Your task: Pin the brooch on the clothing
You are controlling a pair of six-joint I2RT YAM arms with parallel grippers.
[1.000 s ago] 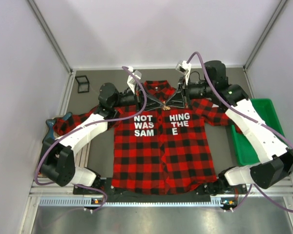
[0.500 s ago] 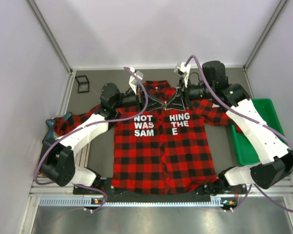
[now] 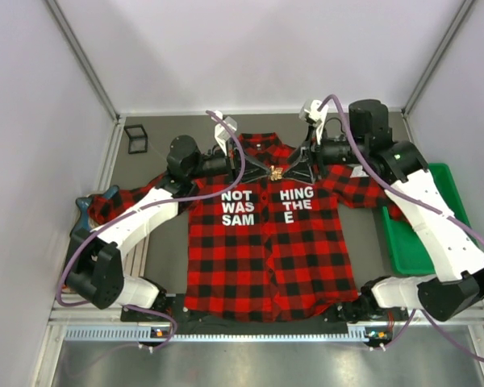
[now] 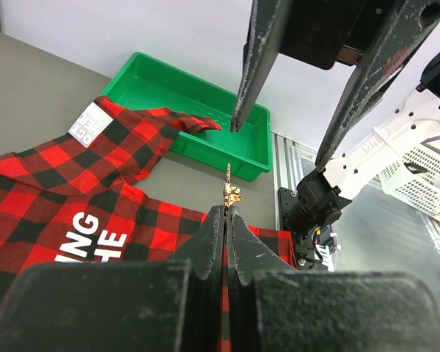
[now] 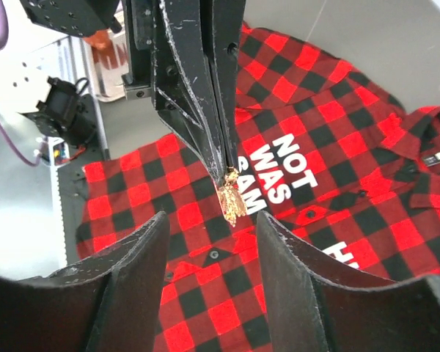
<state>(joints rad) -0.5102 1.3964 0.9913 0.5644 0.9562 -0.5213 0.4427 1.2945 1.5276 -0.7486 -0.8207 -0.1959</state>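
Left tool (image 4: 225, 209): clenched, its tips pinching the brooch (image 4: 229, 192) (a small gold-coloured piece, too small to make out its shape). Right tool (image 5: 211, 220): released, fingers spread to either side of the brooch and clear of it. Brooch position: in the air, well above the clothing; it does not touch the fabric. Clothing: red-and-black plaid shirt, spread flat and front up on the table (image 3: 157, 133). Green tray (image 3: 423, 242): on the right arm's side of the table, beside the sleeve there.
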